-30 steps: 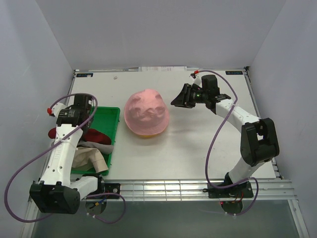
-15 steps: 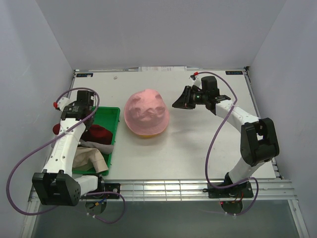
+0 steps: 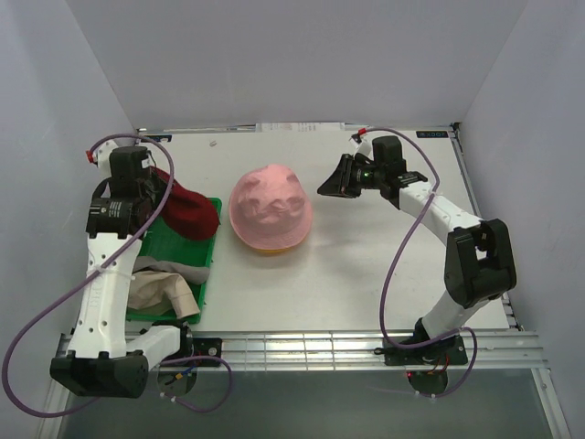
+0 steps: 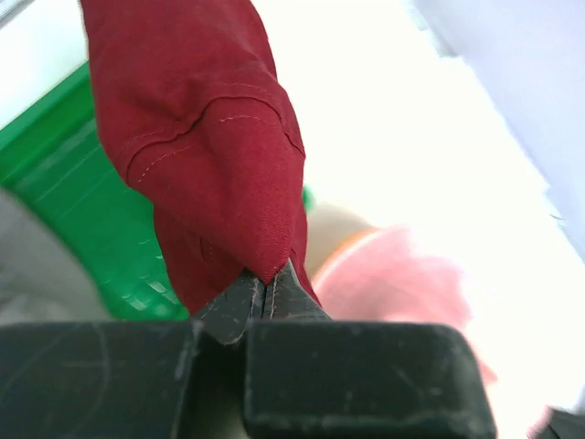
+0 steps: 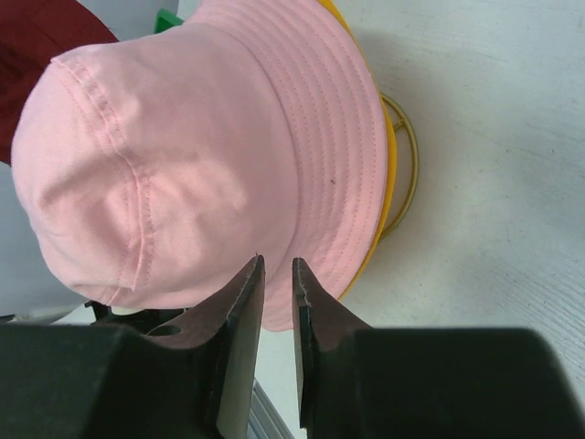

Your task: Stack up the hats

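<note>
Holding the red hat [image 4: 201, 137] by a pinch of fabric, left gripper [image 4: 265, 288] is clamped tight, raised above the tray [image 3: 187, 249]; hat hangs over the tray's far end. Grey hat [image 3: 174, 268] and beige hat [image 3: 164, 294] lie in its near half. Pink hat [image 3: 271, 207] sits mid-table over the yellow hat [image 5: 388, 183], only a yellow edge showing, wire ring [image 5: 409, 169] peeking out beneath. Right gripper [image 5: 277, 263] hovers right of the pink hat, jaws narrow, nothing between them
</note>
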Tool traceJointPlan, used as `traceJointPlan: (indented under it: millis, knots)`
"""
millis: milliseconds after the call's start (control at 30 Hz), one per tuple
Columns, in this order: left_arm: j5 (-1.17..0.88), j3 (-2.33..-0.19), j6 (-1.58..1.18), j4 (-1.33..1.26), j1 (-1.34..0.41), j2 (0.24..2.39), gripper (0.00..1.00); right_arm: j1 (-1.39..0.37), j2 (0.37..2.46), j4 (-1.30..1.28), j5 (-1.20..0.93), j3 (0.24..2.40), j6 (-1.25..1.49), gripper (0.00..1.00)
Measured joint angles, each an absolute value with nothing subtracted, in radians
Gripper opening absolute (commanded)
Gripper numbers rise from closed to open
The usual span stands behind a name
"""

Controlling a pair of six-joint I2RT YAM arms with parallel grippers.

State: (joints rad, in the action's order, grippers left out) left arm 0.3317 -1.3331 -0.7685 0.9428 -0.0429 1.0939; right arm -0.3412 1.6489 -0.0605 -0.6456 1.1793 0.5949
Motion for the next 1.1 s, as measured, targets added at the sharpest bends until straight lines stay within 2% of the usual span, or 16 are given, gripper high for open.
traceJointPlan:
  millis: [300,467,633,833,1100]
  knots:
    - [-0.017,-1.528,-0.695,0.829,-0.043,1.097,0.00,-0.340,1.641,-0.113,-0.662,1.279,0.594,0.44]
    - [-0.211,-1.649,-0.692,0.775,-0.043,1.126,0.00,-0.335,1.621,-0.125,-0.693,1.322,0.602,0.58]
    - [-0.405,-1.681,-0.701,0.694,-0.043,1.142,0.00,-0.334,1.608,-0.109,-0.739,1.360,0.643,0.71]
    - [-0.595,-1.583,-0.723,0.563,-0.043,1.149,0.00,-0.335,1.599,-0.025,-0.786,1.397,0.748,0.76]
    - [-0.729,-1.485,-0.768,0.417,-0.043,1.151,0.00,-0.368,1.599,0.107,-0.815,1.424,0.884,0.79]
